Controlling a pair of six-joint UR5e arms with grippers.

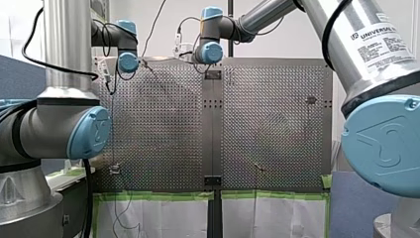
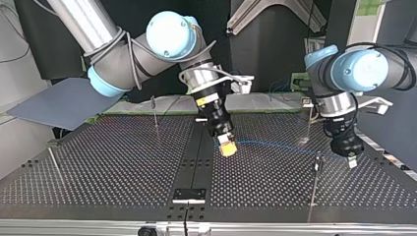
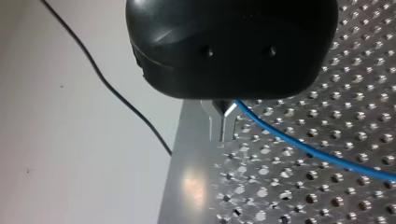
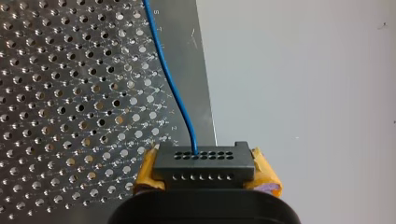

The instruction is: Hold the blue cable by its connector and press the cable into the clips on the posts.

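- Risk: cable [image 4: 173,84] is strung between both arms. Too much pull could tear it from connector [image 4: 203,161] or drag it through left jaws.
- Risk: posts [image 2: 313,191] are thin, so an off-line press would miss the clip.
- Right jaws clamped on connector, tilted low over tabletop [image 2: 123,162] centre.
- Left jaws pinched shut on cable, pointing down beside a post.

Silver tubes with pale-blue joint caps [image 1: 89,131] formed my left arm [image 1: 67,44] and my right arm [image 1: 346,54]; my right gripper [image 2: 227,149] had yellow pads [image 4: 266,177].
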